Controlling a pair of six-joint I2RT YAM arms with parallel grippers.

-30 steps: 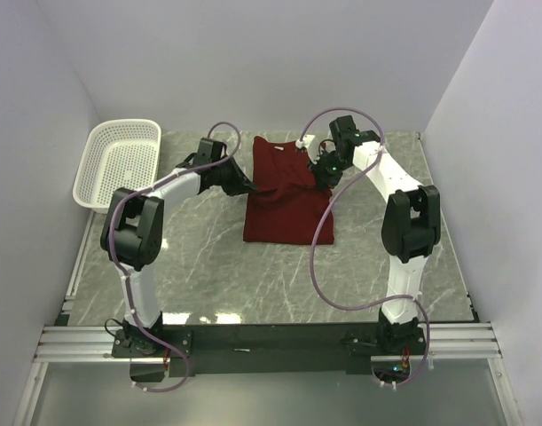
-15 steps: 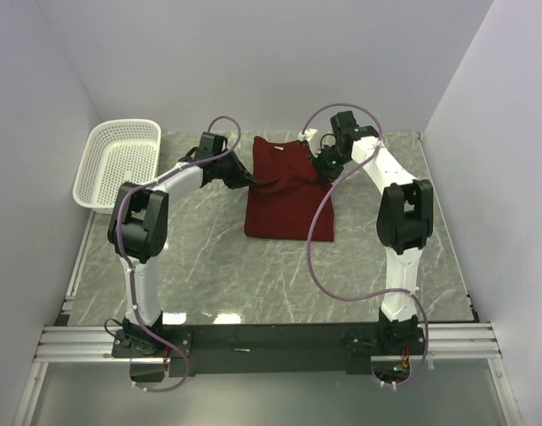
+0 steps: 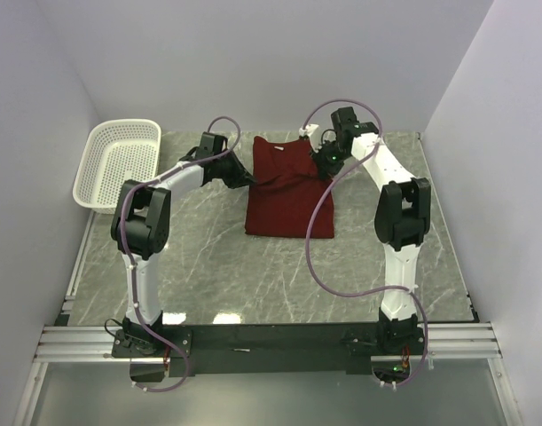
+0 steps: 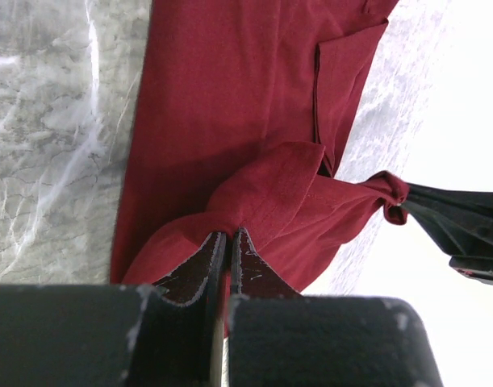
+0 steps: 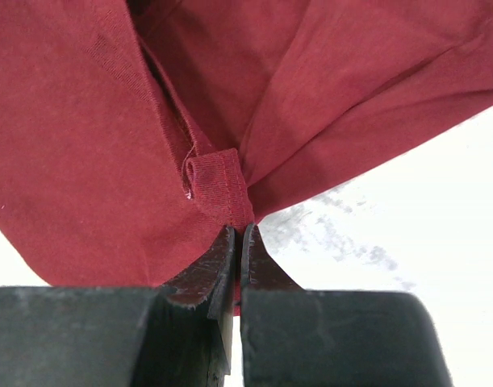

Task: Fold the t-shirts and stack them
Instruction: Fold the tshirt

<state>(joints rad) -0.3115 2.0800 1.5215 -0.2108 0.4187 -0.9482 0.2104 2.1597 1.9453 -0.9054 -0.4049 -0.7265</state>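
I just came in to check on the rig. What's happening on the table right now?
The two arms are partway through folding a maroon t-shirt on the marble table. The left gripper and the right gripper are each shut on a pinch of cloth at opposite sides. A bunched band of fabric is stretched between them over the rest of the shirt, which lies flat. The white basket stands apart at the far left. No folded stack shows yet.

walls [image 3: 253,62]: plain white | table [image 3: 217,266]: grey veined marble top
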